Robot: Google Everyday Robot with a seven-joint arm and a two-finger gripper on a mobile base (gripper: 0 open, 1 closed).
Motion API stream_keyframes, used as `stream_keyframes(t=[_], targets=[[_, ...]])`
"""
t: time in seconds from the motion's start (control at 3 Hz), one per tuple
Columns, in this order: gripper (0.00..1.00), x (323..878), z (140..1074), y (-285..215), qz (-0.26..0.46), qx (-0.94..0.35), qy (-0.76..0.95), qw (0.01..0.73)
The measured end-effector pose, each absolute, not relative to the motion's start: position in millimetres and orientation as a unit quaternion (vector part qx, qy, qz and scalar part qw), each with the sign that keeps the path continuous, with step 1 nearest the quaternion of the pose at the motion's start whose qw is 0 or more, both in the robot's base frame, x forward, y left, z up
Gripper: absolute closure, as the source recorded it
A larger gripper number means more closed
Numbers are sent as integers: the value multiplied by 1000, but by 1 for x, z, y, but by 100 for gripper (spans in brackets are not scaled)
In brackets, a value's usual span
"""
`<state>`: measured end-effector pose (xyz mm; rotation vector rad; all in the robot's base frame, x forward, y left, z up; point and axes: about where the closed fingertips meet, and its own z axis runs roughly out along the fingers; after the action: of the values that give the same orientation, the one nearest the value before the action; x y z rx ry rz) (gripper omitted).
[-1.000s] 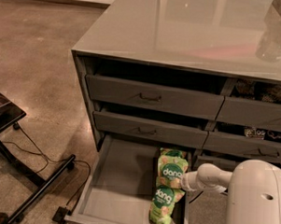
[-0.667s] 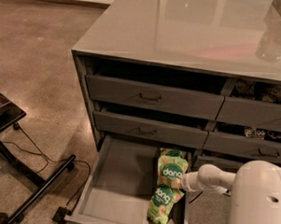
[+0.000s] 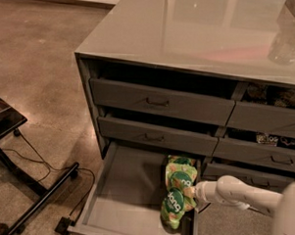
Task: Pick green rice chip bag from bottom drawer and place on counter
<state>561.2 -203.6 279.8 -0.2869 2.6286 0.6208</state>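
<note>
The bottom drawer (image 3: 127, 197) is pulled open at the lower left of the cabinet. Two alike green rice chip bags lie along its right side: one farther back (image 3: 181, 174) and one nearer the front (image 3: 174, 207), which is tilted. My gripper (image 3: 190, 192) reaches in from the right on a white arm, and its tip is at the spot where the two pouches meet, touching them. The counter (image 3: 190, 28) is the glossy grey top above.
Two shut drawer fronts with dark handles (image 3: 158, 103) sit above the open drawer, and more drawers lie to the right (image 3: 275, 159). A clear bag (image 3: 288, 44) lies on the counter's right side. A black stand with cables (image 3: 32, 183) is on the floor at left.
The front pouch has shifted slightly up and back toward the gripper. The arm has risen a little.
</note>
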Motion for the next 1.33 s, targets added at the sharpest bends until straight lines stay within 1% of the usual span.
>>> stream_keyframes(t=[0.33, 0.67, 1.33], targets=[[100, 540, 331, -206, 236, -123, 934, 238], [100, 521, 373, -211, 261, -142, 924, 242], [100, 469, 455, -201, 340, -188, 888, 247]])
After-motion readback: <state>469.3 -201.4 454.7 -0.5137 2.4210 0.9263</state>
